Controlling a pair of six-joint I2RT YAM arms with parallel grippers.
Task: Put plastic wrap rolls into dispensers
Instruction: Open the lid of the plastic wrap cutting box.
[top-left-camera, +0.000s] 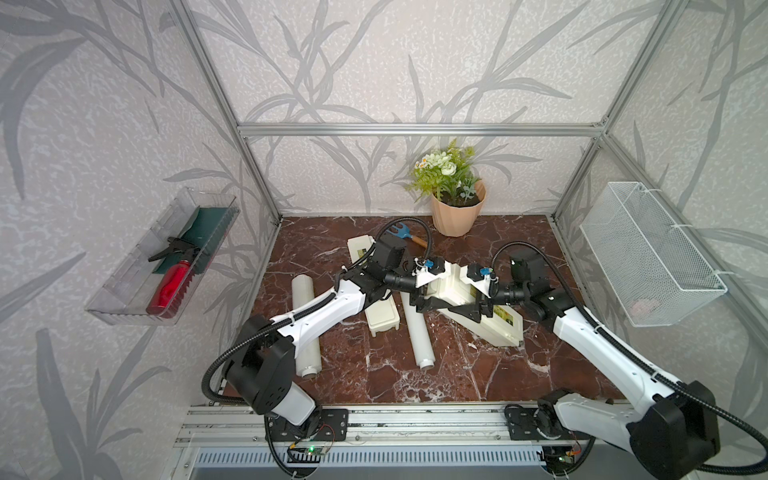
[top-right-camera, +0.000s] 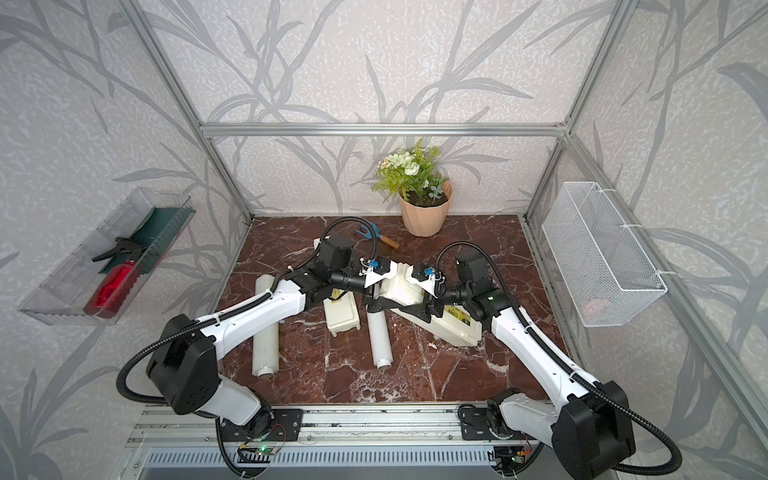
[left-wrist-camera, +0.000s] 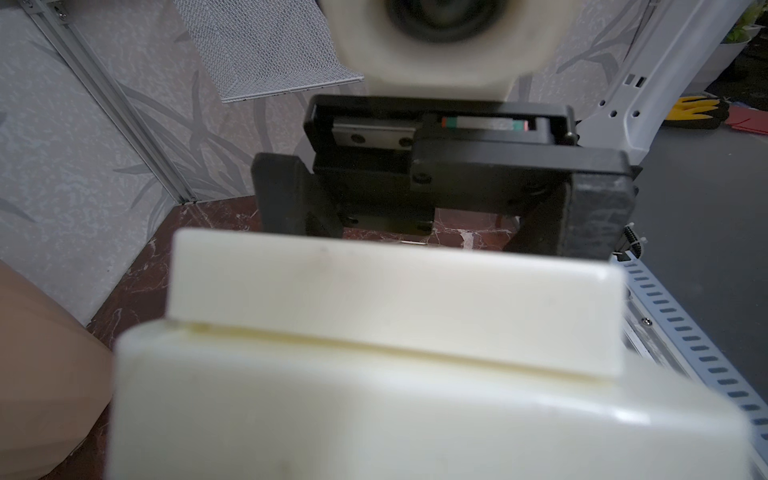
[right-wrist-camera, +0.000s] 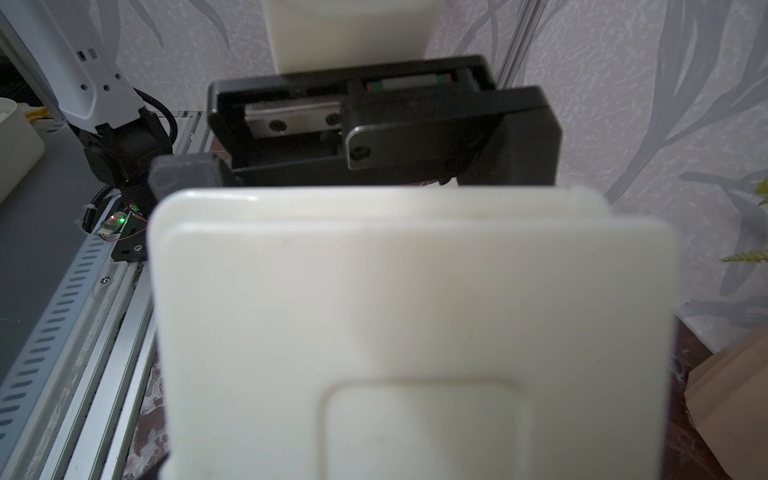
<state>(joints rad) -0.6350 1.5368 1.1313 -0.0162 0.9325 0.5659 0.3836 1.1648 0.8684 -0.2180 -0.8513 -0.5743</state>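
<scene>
A cream dispenser (top-left-camera: 500, 326) lies slanted right of centre, its far end (top-right-camera: 399, 291) raised between both grippers. My left gripper (top-left-camera: 430, 305) is shut on that end, with its jaws wide on the box's two sides, as the right wrist view shows (right-wrist-camera: 357, 174). My right gripper (top-left-camera: 478, 306) faces it with its jaws on either side of the same box (left-wrist-camera: 440, 216); contact is hidden. A second dispenser (top-left-camera: 382, 320) lies closed under the left arm. One plastic wrap roll (top-left-camera: 305, 332) lies at the left and another roll (top-left-camera: 417, 336) in the middle.
A potted plant (top-left-camera: 455, 218) stands at the back, with a blue hand rake (top-left-camera: 399, 232) in front of it. A white wire basket (top-left-camera: 652, 253) hangs on the right wall. A clear tray (top-left-camera: 124, 299) with a red spray bottle (top-left-camera: 174, 282) hangs on the left wall.
</scene>
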